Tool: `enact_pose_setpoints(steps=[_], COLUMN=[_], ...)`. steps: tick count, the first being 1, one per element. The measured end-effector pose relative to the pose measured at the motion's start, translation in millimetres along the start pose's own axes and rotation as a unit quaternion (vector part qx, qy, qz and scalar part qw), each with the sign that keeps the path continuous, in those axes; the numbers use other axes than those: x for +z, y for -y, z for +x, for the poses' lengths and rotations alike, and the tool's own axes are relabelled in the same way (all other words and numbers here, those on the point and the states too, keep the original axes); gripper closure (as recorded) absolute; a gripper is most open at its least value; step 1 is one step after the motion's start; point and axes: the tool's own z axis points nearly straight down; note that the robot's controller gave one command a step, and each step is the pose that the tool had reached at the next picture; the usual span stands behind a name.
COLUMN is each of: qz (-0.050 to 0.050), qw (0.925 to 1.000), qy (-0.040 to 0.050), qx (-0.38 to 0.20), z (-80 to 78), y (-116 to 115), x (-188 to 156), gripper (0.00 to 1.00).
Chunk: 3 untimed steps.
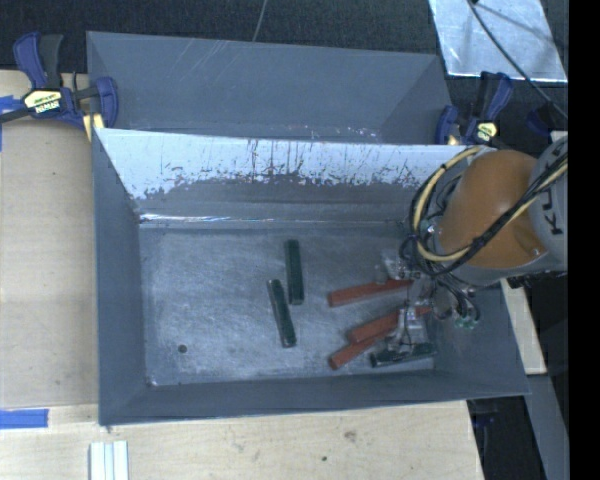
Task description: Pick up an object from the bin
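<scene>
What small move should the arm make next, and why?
Probably lower it a little straight down: the gripper hangs over the right ends of the red-brown sticks at the right side of the bin, so they are nearest; the two dark green sticks lie apart near the middle.

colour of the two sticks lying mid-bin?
Dark green, both the upper stick and the lower stick. Camera view shows it best.

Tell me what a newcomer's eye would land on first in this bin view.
The arm's bulky orange cover at the right edge stands out first, with the gripper below it among a few reddish-brown sticks at the right end of the bin. Next come two dark green sticks lying close together, apart from the rest, near the middle of the floor.
</scene>
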Motion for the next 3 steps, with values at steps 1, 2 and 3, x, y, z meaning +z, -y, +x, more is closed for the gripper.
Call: enact_pose_setpoints(steps=[1,2,3], qz=[-0.001,0.000,0.000], qw=[0.9926,0.9858,0.9849], qy=[0.0017,0.0015,0.0021], qx=[-0.121,-0.168,-0.173], z=[-34.7,-22.9,-37.4], y=[-18,-12,-17], x=[-8,-10,-128], gripper=[1.00,1.00,1.00])
